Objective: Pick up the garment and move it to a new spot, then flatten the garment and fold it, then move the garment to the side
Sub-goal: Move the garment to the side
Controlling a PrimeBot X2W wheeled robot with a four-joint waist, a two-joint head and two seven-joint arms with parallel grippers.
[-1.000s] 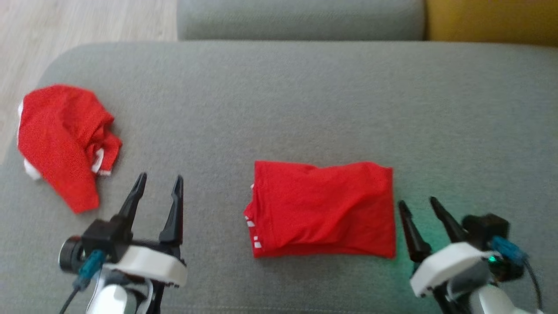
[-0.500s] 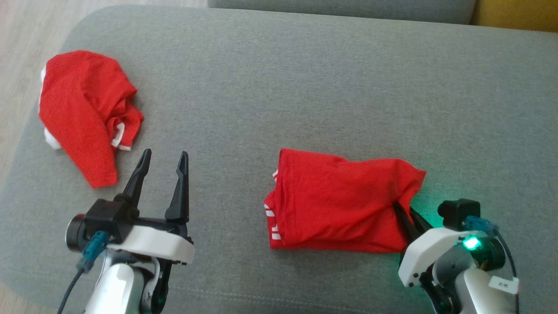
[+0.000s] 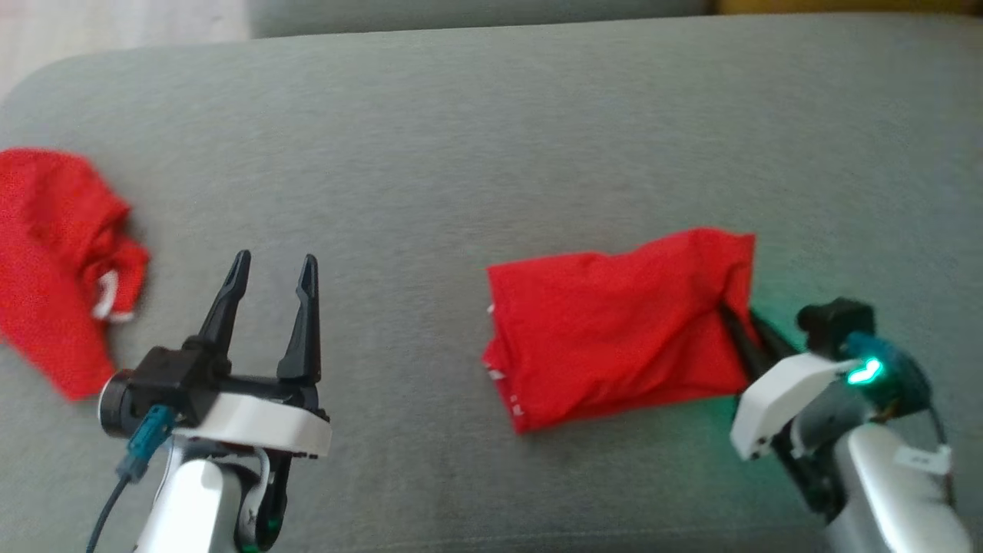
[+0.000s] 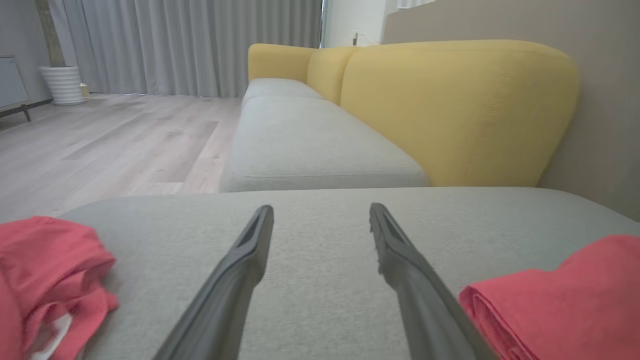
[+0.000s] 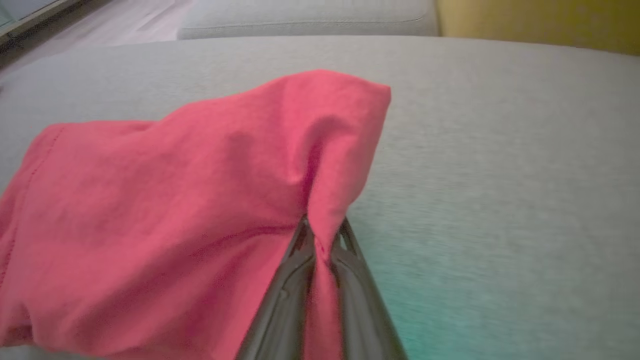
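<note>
Closing on the folded garment's (image 3: 614, 338) edge, the right gripper (image 5: 322, 231) had just clamped its fingers onto the cloth, ready for moving it aside; the left gripper (image 3: 275, 261) held its fingers apart.

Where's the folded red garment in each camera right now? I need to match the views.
Head view: the folded red garment is right of centre, its right edge pinched by the right gripper.
Left wrist view: the garment fills the lower right corner.
Right wrist view: the garment spans left and centre, bunched into the shut jaws at the bottom.
Shared landmark: the grey cushion under it, in all three views.
</note>
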